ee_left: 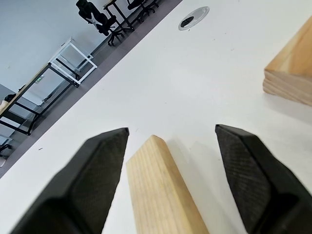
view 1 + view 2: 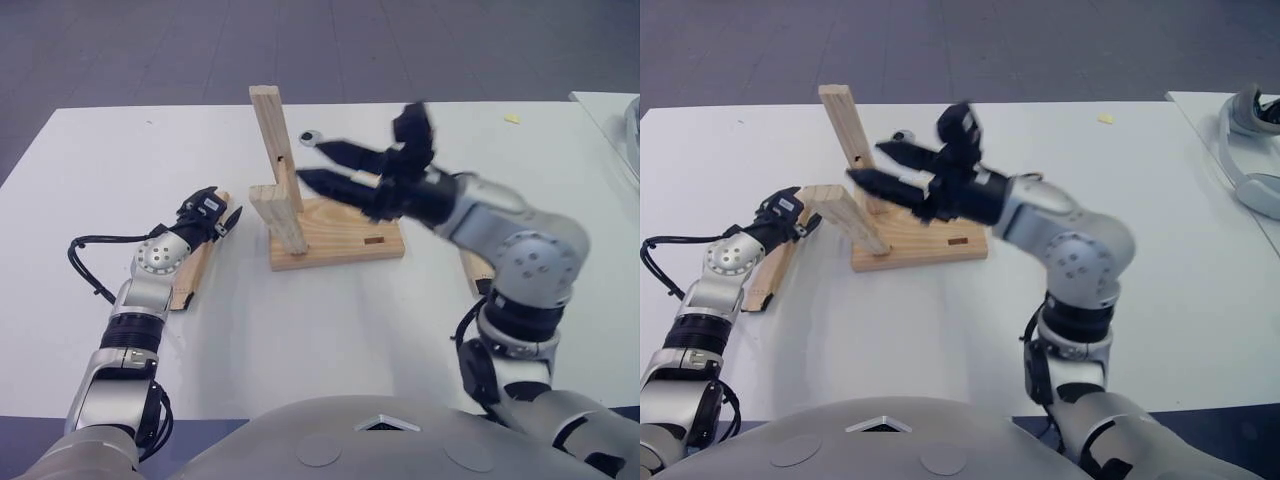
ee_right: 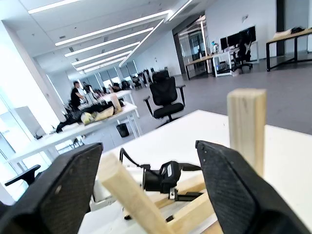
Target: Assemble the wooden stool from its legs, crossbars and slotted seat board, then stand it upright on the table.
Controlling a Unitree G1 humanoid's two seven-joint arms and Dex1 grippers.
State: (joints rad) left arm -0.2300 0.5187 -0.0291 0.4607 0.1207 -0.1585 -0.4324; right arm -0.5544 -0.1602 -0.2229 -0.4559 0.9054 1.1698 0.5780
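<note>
Left eye view: the seat board (image 2: pixel 345 240) lies flat mid-worktop (image 2: pixel 120 150), with an upright leg (image 2: pixel 270 125) standing on it and a leaning leg (image 2: pixel 282 215) just beside that; my right jaws hover apart near both, the forearm reaching in from the right above the board. I judge the leaning leg needs squaring, so I'd close low and centred on it, then tip it gently so the board isn't levered up.

Left wrist view: the left jaws are apart astride a loose wooden bar (image 1: pixel 161 195), low over the worktop; I'd close squarely across its width.

Right wrist view: the leaning leg sits between the spread right jaws; the upright leg stands just beyond one of them.
</note>
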